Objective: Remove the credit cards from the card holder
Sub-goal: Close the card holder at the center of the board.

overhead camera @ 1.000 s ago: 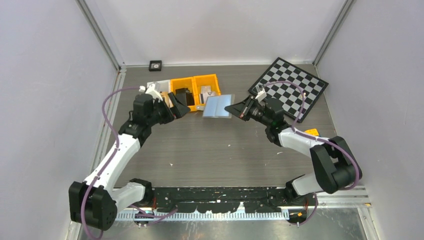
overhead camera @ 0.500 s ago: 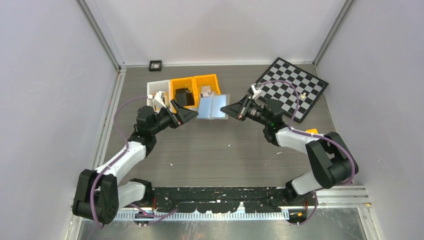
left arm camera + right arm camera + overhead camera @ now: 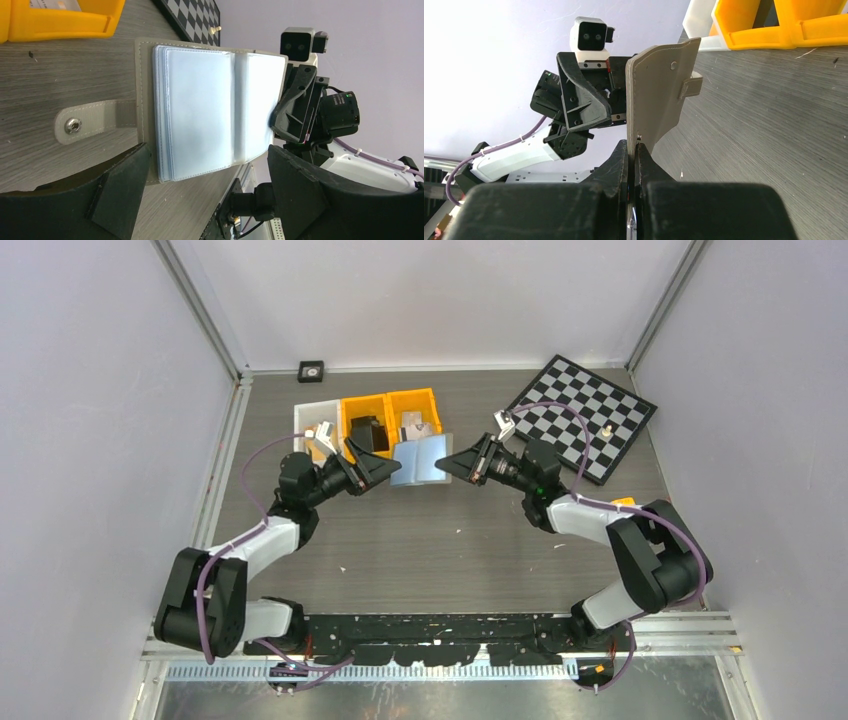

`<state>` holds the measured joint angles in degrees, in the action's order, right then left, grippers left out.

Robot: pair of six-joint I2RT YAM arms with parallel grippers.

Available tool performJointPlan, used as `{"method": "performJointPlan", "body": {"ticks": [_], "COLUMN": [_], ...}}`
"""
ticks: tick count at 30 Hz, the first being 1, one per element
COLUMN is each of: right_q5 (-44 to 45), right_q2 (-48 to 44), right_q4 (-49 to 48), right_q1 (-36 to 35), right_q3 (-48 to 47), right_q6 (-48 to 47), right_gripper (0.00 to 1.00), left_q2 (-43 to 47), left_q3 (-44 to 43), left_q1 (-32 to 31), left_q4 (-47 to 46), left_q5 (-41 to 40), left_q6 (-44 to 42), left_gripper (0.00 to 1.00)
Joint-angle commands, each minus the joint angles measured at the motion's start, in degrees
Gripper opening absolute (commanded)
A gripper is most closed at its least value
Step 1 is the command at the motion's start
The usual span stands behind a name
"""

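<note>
The card holder (image 3: 420, 458) is held open in the air in front of the orange bins, a grey case with a snap tab and pale blue clear sleeves (image 3: 200, 105). I cannot pick out single credit cards in the sleeves, and no tan-brown card shows. My right gripper (image 3: 443, 464) is shut on the holder's right edge (image 3: 633, 147) and holds the whole case up off the table. My left gripper (image 3: 378, 470) is open and empty just left of the holder. In the left wrist view its jaws stand wide apart (image 3: 207, 152), either side of the holder's near edge.
Two orange bins (image 3: 415, 405) and a white bin (image 3: 305, 415) holding small parts stand behind the holder. A chessboard (image 3: 590, 415) lies at the back right. A small black square item (image 3: 311, 370) sits at the back wall. A small orange piece (image 3: 625, 504) lies near the right arm.
My left gripper has swung right and down from the bins to the holder's left edge. My right gripper has carried the holder a little left and turned it slightly.
</note>
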<state>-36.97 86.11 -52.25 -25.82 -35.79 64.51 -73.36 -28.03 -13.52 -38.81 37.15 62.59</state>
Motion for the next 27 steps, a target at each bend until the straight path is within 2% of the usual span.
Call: {"method": "performJointPlan", "body": {"ticks": [1,12,15,17,21,26,27], "right_q5": [0.17,0.61,0.45,0.07,0.66,0.89,1.12], "right_q2": [-3.00,-4.09,-3.62,-2.84,-1.63,0.79,1.25], "right_q4": [-2.39,-0.83,-0.71,-2.18,0.36,2.07,4.24], "right_q1": [-0.19,-0.19,-0.19,-0.18,-0.25,-0.94,-1.26], "right_q3": [-1.81,-1.83,-2.07,-2.17,-2.94,-4.26,-4.84], "right_q6": [-1.36,-2.30,-1.94,-0.87,-1.07,-1.63,-2.52], "right_gripper": [0.00,0.00,0.00,0.00,0.01,0.01,0.01], "left_q2": [2.29,0.94,-0.58,-2.61,-5.64,-8.10,-8.20], "left_q3": [-0.71,-1.54,-1.16,-0.90,0.37,0.26,0.32], "left_q1": [0.25,0.25,0.25,0.24,0.25,0.32,0.29], "left_q4": [2.09,7.89,2.90,-3.69,-17.50,-24.12,-23.79], "left_q5": [0.28,0.73,2.72,5.02,7.03,8.30,8.38], "left_q6": [-1.70,-1.55,1.42,4.29,8.88,9.69,8.93], "left_gripper": [0.89,0.88,0.83,0.75,0.51,0.06,0.02]}}
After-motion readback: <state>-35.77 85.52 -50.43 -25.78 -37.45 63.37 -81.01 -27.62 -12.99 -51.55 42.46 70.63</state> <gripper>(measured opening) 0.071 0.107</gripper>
